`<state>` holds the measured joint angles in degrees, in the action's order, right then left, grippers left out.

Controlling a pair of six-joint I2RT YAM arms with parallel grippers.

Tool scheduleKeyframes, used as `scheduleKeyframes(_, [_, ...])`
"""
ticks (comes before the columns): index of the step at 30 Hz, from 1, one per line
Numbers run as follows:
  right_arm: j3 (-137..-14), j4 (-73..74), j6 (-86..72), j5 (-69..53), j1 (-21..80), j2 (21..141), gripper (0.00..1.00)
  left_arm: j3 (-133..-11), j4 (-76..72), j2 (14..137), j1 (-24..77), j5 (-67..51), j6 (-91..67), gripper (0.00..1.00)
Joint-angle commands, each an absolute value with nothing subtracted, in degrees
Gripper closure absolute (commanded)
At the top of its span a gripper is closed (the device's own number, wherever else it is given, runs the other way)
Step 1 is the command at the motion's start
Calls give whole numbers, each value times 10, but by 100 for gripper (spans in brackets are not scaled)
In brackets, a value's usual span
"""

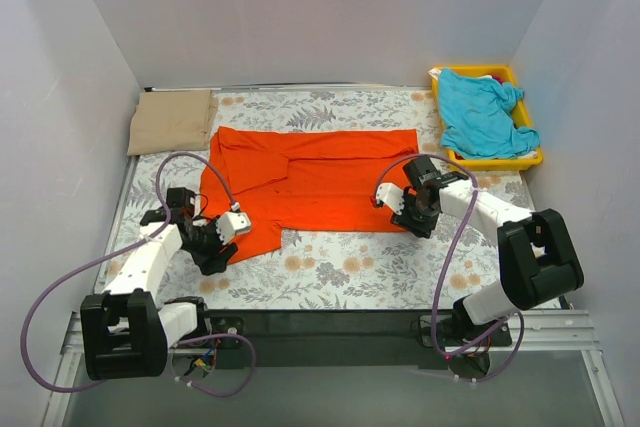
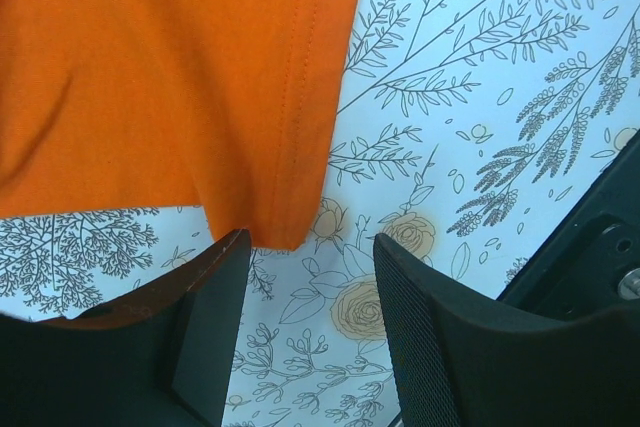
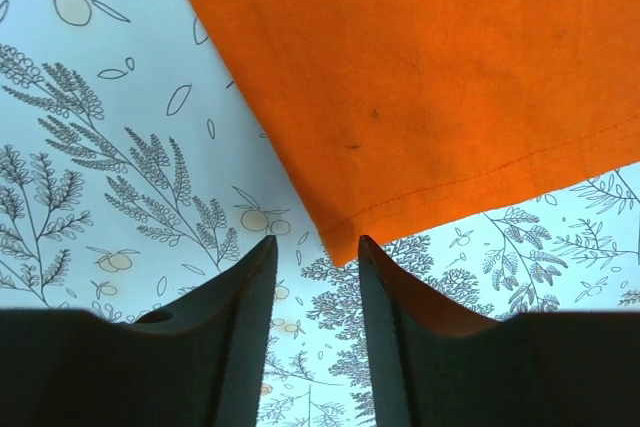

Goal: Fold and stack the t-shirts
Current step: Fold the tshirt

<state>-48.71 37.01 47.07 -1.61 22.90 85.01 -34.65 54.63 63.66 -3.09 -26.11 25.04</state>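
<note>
The bright orange-red cloth t-shirt (image 1: 310,179) lay partly folded across the middle of the grey fern-and-flower printed cloth (image 1: 340,272). The left gripper (image 2: 310,247) sat low at the shirt's near-left hem corner, fingers spread wide, nothing between them. Over at the near-right corner, the right gripper (image 3: 315,247) had its fingers parted, with the corner tip just at the gap and not pinched. The tan beige t-shirt (image 1: 172,119) lay folded far left, and the turquoise blue t-shirt (image 1: 485,112) was heaped in the yellow plastic tray (image 1: 497,160).

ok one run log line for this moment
left gripper: open at orange t-shirt near-left corner | right gripper: open at near-right corner | tan t-shirt: folded, far left | turquoise t-shirt: in yellow tray
</note>
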Motion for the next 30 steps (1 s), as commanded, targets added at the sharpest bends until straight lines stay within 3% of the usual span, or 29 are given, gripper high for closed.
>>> scheduleKeyframes(1, [-477,332,481,-3,230,848,63,-333,516,636,-30,-250,256,51])
scheduleKeyframes(5, [-463,312,483,16,230,867,74,-322,480,651,-30,-247,250,51])
scheduleKeyframes(8, [-455,302,485,21,230,875,90,-314,456,671,-28,-235,249,50])
scheduleKeyframes(11, [-458,301,484,24,230,875,99,-306,430,682,-29,-223,248,50])
scheduleKeyframes(13, [-461,301,484,25,230,874,99,-295,423,682,-26,-221,248,54])
scheduleKeyframes(16, [-466,304,484,25,230,874,99,-293,428,672,-17,-221,247,79])
scheduleKeyframes(17, [-469,307,485,25,230,872,99,-297,455,665,-17,-224,253,93])
scheduleKeyframes(18, [-471,311,486,19,230,864,99,-312,472,645,-17,-228,258,99])
scheduleKeyframes(30, [-432,395,495,4,230,723,99,-438,742,498,-18,-319,252,100])
